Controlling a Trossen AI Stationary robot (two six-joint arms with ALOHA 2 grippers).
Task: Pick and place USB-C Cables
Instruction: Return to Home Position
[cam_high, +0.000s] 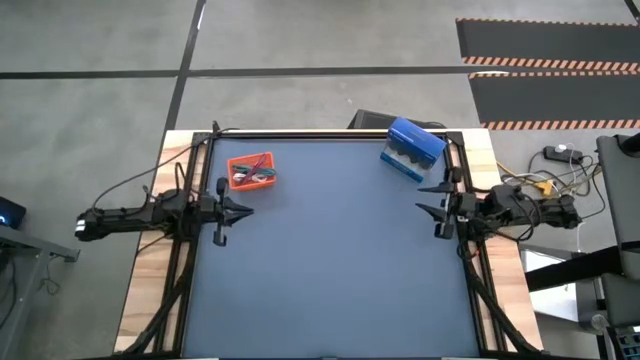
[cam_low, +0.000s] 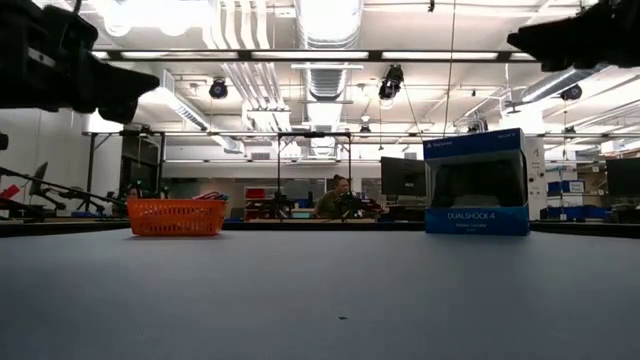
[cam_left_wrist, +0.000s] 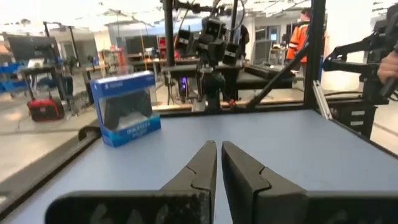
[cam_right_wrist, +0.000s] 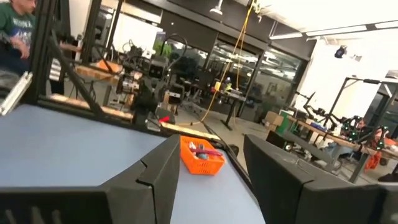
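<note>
The USB-C cables (cam_high: 254, 176) lie bundled inside the small orange tray (cam_high: 236, 160), near the table's far left corner. Teal and red-pink show among them; the right wrist view also shows cables (cam_right_wrist: 200, 149) above the tray's rim. My left gripper (cam_high: 249, 209) hovers just on the near side of the tray, shut and empty; its fingers (cam_left_wrist: 205, 160) are almost together. My right gripper (cam_high: 420, 198) hangs at the table's right side, open and empty, pointing left across the table toward the tray (cam_right_wrist: 198, 163).
A blue game-controller box (cam_high: 412, 148) stands at the far right of the table, also seen as the box (cam_low: 475, 180) and the box (cam_left_wrist: 124, 107). Black frame rails (cam_high: 330, 134) run along the table's edges. People show in the room beyond the table.
</note>
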